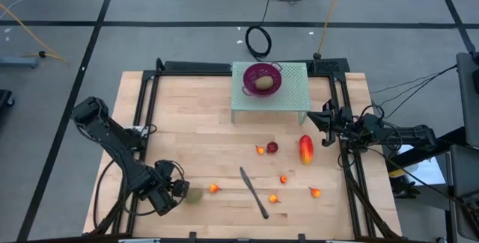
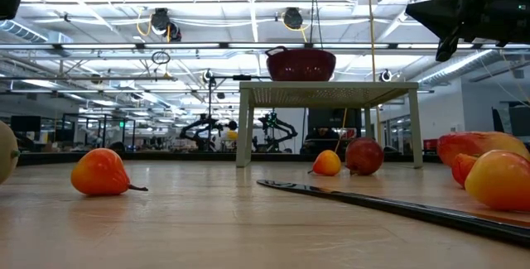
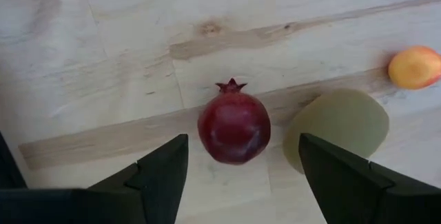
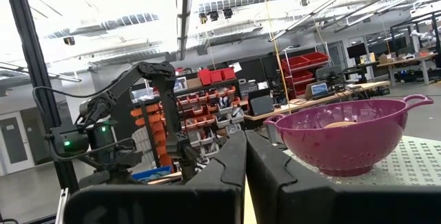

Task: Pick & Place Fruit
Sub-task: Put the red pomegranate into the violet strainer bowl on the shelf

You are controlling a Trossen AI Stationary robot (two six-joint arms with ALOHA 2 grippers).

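Observation:
My left gripper (image 3: 242, 140) hangs open near the table's front left corner, pointing straight down. A dark red round fruit (image 3: 234, 129) lies on the wood beneath it, between the two fingers and apart from both. The arm hides this fruit in the high view. A brownish-green kiwi (image 1: 194, 194) and a tiny orange-red fruit (image 1: 215, 188) lie just right of my left gripper (image 1: 171, 191). Another kiwi (image 1: 263, 84) sits inside the purple bowl (image 1: 263, 69). My right gripper (image 4: 244, 156) is shut and raised at the table's right edge.
The bowl stands on a pale perforated stand (image 1: 292, 93) at the table's far middle. A long knife (image 1: 253, 192) lies at the near middle. A mango (image 1: 305, 149), a second dark red fruit (image 1: 272, 147) and several tiny orange-red fruits (image 1: 284, 179) are scattered right of centre.

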